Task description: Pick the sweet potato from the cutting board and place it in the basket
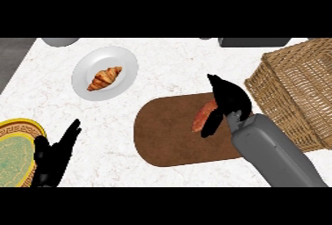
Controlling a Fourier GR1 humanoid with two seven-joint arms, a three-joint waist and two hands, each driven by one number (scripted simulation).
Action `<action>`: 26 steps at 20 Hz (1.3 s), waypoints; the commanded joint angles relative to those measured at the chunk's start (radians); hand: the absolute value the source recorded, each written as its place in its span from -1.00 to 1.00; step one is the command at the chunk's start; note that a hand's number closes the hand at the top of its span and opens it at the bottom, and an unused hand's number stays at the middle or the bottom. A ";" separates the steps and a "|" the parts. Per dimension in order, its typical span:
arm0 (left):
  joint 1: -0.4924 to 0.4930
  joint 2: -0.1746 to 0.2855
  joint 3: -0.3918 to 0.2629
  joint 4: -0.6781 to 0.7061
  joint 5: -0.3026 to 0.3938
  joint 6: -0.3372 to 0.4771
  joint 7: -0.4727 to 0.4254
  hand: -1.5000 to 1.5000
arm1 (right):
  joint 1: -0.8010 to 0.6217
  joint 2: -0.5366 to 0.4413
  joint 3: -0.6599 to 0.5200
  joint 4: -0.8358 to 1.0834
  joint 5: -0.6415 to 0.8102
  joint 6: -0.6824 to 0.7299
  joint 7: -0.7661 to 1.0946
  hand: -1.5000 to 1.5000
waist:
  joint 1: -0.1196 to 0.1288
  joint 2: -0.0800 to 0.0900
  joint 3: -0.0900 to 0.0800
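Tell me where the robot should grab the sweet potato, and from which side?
Around its middle, across the narrow way. The sweet potato lies flat on the cutting board, long, slim and slanted, so its thin ends might slip. Coming from above on its right suits best: the right hand is there, and so is the basket.

A white marbled stone surface (175,66) with faint beige veining fills nearly the whole view, seen from steeply above. Past the surface's upper left corner lies a plain dark grey strip (9,57), narrowing along the surface's left edge; whether it is floor cannot be told. At the surface's far edge, a pale grey rounded thing (59,41) and a dark grey boxy thing (253,42) are cut off. Light is even, shadows soft.
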 commanded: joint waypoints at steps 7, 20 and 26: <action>-0.037 -0.052 -0.017 0.040 -0.035 0.043 0.118 0.00 | 0.028 0.039 -0.012 0.040 0.018 0.065 0.025 -1.00 | -0.007 0.009 -0.016; -0.026 -0.058 0.035 0.106 -0.041 -0.028 0.040 0.00 | -0.004 0.103 -0.062 0.219 0.125 0.032 -0.115 1.00 | 0.001 0.012 -0.017; -0.009 -0.066 0.033 0.040 -0.055 -0.004 0.099 0.00 | 0.065 0.070 0.039 0.180 0.247 0.008 -0.193 1.00 | -0.002 0.010 -0.016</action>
